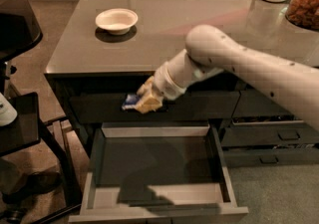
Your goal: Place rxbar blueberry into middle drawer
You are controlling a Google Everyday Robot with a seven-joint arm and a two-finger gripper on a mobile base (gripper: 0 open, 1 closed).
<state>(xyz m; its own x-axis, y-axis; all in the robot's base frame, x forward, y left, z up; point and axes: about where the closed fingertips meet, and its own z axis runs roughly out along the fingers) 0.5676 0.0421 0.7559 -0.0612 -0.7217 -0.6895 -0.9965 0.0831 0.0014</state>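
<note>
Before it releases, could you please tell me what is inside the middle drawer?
Nothing: the middle drawer shows only bare floor, uncovered. The end effector hangs above its rear wall, shut on the rxbar blueberry, hiding most of it.

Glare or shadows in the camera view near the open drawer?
Camera view: bright glare on the far tabletop; shadow of the arm across the middle drawer floor; gripper, holding the rxbar blueberry above that drawer, reads clearly against the dark drawer front.

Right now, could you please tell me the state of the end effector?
End effector: closed on the rxbar blueberry, above the open middle drawer.
</note>
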